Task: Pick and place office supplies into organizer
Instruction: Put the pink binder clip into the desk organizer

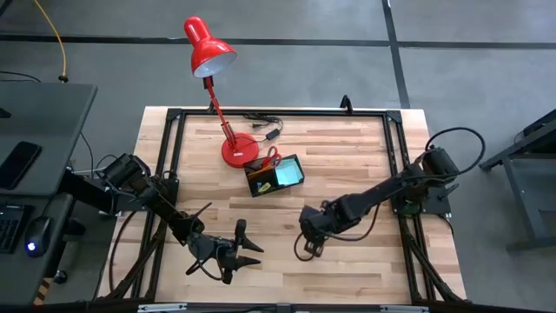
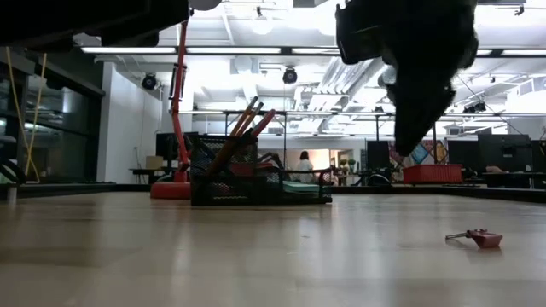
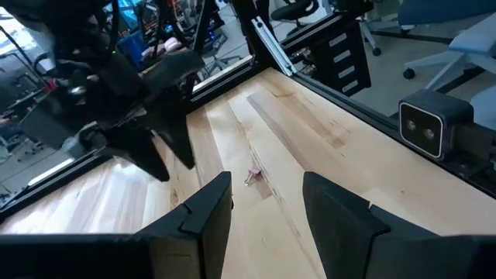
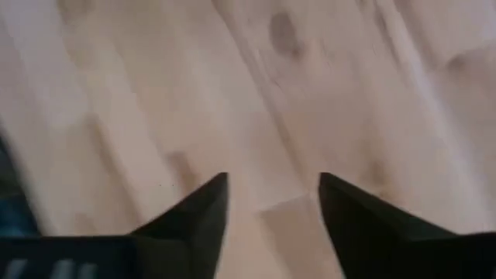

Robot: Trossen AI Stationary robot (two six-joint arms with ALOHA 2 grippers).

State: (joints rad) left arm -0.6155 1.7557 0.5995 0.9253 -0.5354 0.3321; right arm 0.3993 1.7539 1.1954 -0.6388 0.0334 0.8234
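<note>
The black organizer (image 1: pixel 274 175) stands on the table in front of the red lamp's base. It holds red-handled scissors (image 1: pixel 272 157), a teal pad (image 1: pixel 287 173) and orange pencils (image 2: pixel 245 124) that lean upright. A small reddish piece (image 2: pixel 484 238) lies flat on the bare wood; it also shows past my left fingers as a small piece (image 3: pixel 253 175). My left gripper (image 3: pixel 267 186) is open near the table's near edge, left of centre (image 1: pixel 246 248), and points almost level at that piece. My right gripper (image 4: pixel 273 186) is open above bare wood, pointing steeply down (image 1: pixel 310 242), with nothing between its fingers.
A red desk lamp (image 1: pixel 208 48) stands at the far edge on its round base (image 1: pixel 238 150), with a black cable and plug (image 1: pixel 265 122) beside it. A black frame (image 1: pixel 393 117) runs round the table's edges. Bare wood lies between the organizer and both grippers.
</note>
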